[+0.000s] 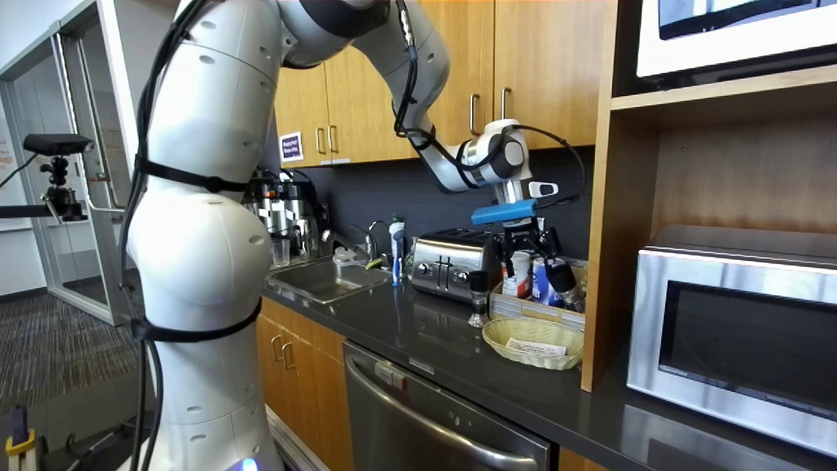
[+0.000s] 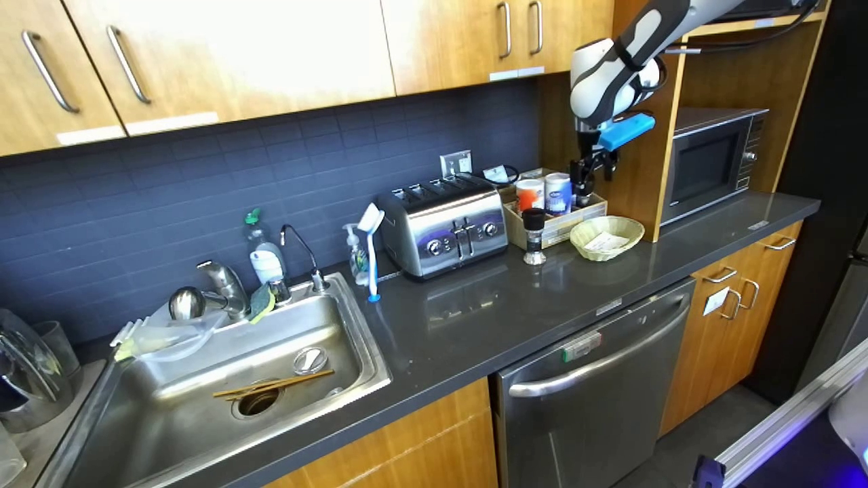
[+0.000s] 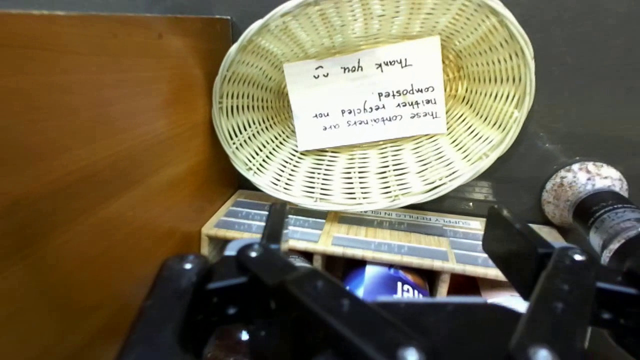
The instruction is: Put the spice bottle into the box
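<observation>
Spice bottle (image 2: 534,238) upright on glossy dark tabletop (image 2: 468,312), back from the front edge; dark-tiled kitchen wall (image 2: 135,210) along the back edge; one basket (image 3: 375,180); one box (image 2: 568,227) with two canisters (image 2: 558,194) and second bottle (image 1: 574,299), tilted; pincer (image 3: 387,230) above, spread wide.

I am reading "These containers are neither recycled nor composted. Thank you" on the card (image 3: 367,92), and "SUPPLY REFILLS IN ISLA…" on the box (image 3: 385,235)
</observation>
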Robot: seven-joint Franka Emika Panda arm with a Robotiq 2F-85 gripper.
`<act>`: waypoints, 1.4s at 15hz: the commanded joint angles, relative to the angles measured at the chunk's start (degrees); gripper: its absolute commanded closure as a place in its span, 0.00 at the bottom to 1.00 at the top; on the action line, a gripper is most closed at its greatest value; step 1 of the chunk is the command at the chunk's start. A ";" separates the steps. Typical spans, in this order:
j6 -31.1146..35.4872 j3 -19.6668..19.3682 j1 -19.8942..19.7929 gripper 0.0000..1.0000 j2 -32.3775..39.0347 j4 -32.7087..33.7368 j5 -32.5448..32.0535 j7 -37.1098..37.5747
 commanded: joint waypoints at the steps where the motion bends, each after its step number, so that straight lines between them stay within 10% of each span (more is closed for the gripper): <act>1: 1.73 0.70 0.41 0.00 -4.50 -5.38 -1.44 -1.15; 21: 4.34 3.88 0.75 0.00 -12.41 -15.86 -0.13 -9.30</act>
